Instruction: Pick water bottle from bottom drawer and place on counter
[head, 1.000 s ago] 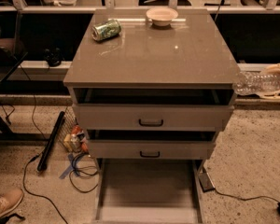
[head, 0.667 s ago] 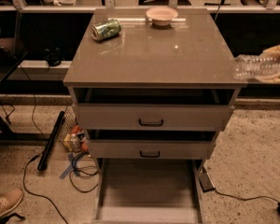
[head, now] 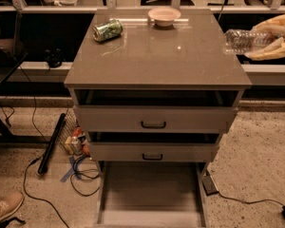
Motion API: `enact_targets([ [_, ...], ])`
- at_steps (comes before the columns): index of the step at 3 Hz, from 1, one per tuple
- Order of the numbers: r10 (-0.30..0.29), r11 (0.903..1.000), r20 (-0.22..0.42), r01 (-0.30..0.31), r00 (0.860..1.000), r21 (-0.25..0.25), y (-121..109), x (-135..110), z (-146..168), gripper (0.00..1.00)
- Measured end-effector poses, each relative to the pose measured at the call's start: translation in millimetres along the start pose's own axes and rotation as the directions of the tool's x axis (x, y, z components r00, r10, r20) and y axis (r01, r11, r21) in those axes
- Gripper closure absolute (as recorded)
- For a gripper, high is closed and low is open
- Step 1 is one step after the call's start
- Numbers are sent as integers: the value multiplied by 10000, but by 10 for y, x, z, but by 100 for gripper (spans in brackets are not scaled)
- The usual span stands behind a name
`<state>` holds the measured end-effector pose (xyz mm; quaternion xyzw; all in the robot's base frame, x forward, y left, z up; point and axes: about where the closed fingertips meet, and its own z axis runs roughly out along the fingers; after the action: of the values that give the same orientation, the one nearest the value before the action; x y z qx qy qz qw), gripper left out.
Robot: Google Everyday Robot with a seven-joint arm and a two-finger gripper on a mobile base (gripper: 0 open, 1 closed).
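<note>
Up and leftward in the last second: water bottle (head: pixel 241 41) lying sideways, clamped in the end effector (head: pixel 265 41) at far right, just reaching the right edge of the table (head: pixel 156 61). Well out of the bottom drawer (head: pixel 149 189) now. Probably only the setdown left, right of can (head: pixel 108 30) and bowl (head: pixel 164 16).

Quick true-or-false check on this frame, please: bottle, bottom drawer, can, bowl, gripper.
1. The water bottle lies in the bottom drawer. False: it is at the right edge of the counter, held by the gripper.
2. The green can lies on its side on the counter. True.
3. The bowl stands at the counter's front edge. False: it stands at the back edge.
4. The bottom drawer is pulled open. True.
5. The gripper grips the water bottle. True.
</note>
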<state>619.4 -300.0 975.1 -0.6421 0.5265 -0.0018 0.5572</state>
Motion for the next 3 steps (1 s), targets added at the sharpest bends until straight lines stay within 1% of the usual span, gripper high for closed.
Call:
enact_targets([
  [1,833,9965,-270,-833,9962,-1,-54,-77,316,100],
  [2,1702,9853,-257,-1705,9851,-112,8,-125,717,100],
  [3,2170,9761,136,-2168,9761,-156,7,-178,1049,100],
])
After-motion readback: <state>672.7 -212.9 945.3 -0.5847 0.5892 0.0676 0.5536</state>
